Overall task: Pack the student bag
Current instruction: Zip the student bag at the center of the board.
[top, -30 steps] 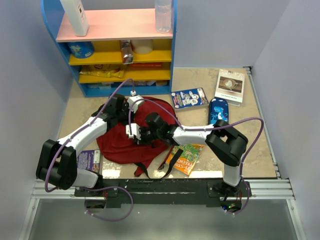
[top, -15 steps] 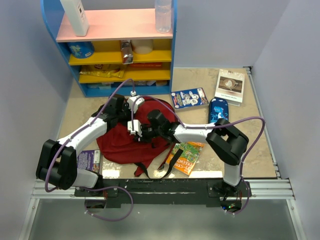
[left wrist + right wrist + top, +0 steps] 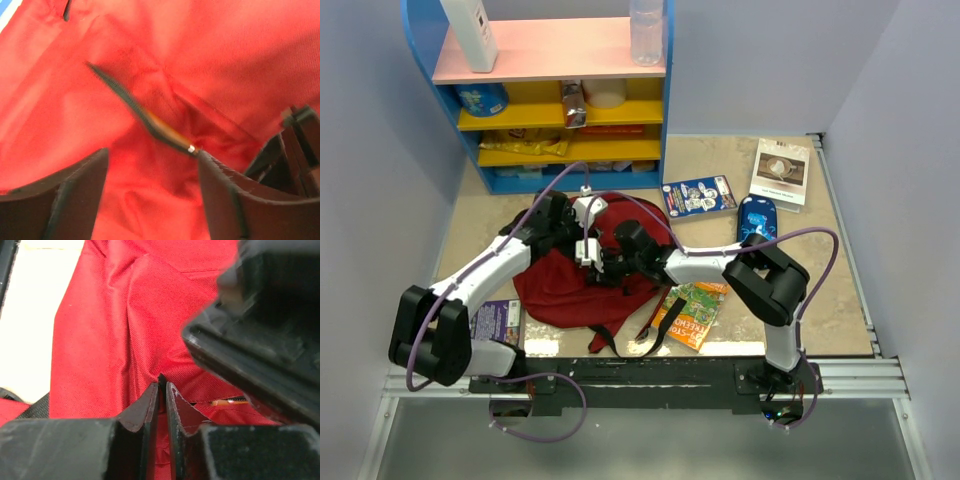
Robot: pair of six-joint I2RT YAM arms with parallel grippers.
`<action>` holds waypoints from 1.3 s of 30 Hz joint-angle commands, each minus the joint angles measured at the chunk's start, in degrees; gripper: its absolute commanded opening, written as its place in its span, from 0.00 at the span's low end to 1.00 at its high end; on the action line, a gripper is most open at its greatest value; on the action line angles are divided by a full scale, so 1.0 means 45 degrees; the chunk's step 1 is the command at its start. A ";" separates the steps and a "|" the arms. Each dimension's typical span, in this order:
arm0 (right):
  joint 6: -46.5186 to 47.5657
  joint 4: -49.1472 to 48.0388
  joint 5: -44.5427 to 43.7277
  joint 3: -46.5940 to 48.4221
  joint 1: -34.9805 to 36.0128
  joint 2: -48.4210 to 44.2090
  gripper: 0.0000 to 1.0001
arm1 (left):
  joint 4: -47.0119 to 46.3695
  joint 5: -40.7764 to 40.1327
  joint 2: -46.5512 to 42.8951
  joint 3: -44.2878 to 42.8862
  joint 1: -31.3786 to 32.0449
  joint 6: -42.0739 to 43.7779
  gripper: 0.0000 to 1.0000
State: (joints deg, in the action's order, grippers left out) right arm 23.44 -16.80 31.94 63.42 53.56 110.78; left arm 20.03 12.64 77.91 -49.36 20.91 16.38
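Observation:
The student bag (image 3: 565,292), dark red with black straps, lies in the middle of the table. My left gripper (image 3: 584,228) hovers over its upper part, open; in the left wrist view red fabric (image 3: 210,55) fills the frame between the spread fingers (image 3: 75,200). A black zipper strip with an orange pull (image 3: 165,131) ends at the right fingertip. My right gripper (image 3: 162,390) is shut on a thin fold of the bag's fabric with a dark edge. It sits just in front of the left gripper (image 3: 260,325), on the bag's middle (image 3: 602,264).
A blue shelf unit (image 3: 550,100) with bottles and snacks stands at the back left. A blue book (image 3: 699,196), a white book (image 3: 780,172) and a blue pencil case (image 3: 757,220) lie at the back right. An orange-green book (image 3: 692,315) lies right of the bag, a purple one (image 3: 500,320) left.
My left gripper has opened over the bag; it was shut before. The right gripper has stayed nearly still, keeping its pinch on the fabric.

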 commanded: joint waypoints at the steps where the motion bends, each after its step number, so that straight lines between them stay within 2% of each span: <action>1: -0.0521 -0.1032 0.0090 -0.0088 -0.0163 -0.0321 0.14 | 0.2028 0.1597 -0.1471 -0.0788 -0.0289 0.1551 0.81; 3: -0.0774 -0.1305 -0.0086 -0.0264 -0.0281 -0.0360 0.13 | 0.3372 0.2129 -0.2017 -0.0730 -0.0310 0.2584 0.85; 7: -0.1614 -0.1754 -0.0107 -0.0517 -0.0632 -0.0341 0.13 | 0.4278 0.2834 -0.2761 0.0185 -0.0329 0.3507 0.85; 10: -0.2220 -0.2126 0.0166 -0.0674 -0.0808 -0.0165 0.12 | 0.4552 0.3049 -0.3132 0.0636 -0.0329 0.3898 0.79; 11: -0.2356 -0.2378 0.0206 -0.0752 -0.0847 -0.0107 0.12 | 0.4630 0.3050 -0.3327 0.0734 -0.0310 0.4111 0.73; 16: -0.2767 -0.2693 -0.0106 -0.1104 -0.0984 0.0069 0.08 | 0.5118 0.2952 -0.3660 0.0833 -0.0407 0.4581 0.58; 20: -0.3314 -0.3530 -0.0223 -0.1494 -0.1335 0.0050 0.04 | 0.5547 0.2854 -0.3739 0.0697 -0.0505 0.4700 0.55; 22: -0.3548 -0.3747 -0.0437 -0.1631 -0.1492 -0.0009 0.00 | 0.5626 0.2874 -0.3758 0.0560 -0.0564 0.4680 0.50; 26: -0.4210 -0.4313 -0.0711 -0.1671 -0.1745 -0.0145 0.00 | 0.5860 0.3049 -0.3856 0.0501 -0.0583 0.4680 0.45; 35: -0.5110 -0.4118 -0.0613 -0.1885 -0.2273 -0.0788 0.12 | 0.4926 0.2484 -0.4364 0.0580 -0.0583 0.6124 0.44; 39: -0.6398 -0.4957 -0.1023 -0.2898 -0.2254 -0.1316 0.25 | 0.3189 0.1918 -0.4053 0.0774 -0.0564 0.7061 0.45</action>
State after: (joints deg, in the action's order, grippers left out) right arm 0.54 -33.89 29.39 53.80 43.35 109.60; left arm 43.09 23.24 58.87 -45.78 18.31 42.33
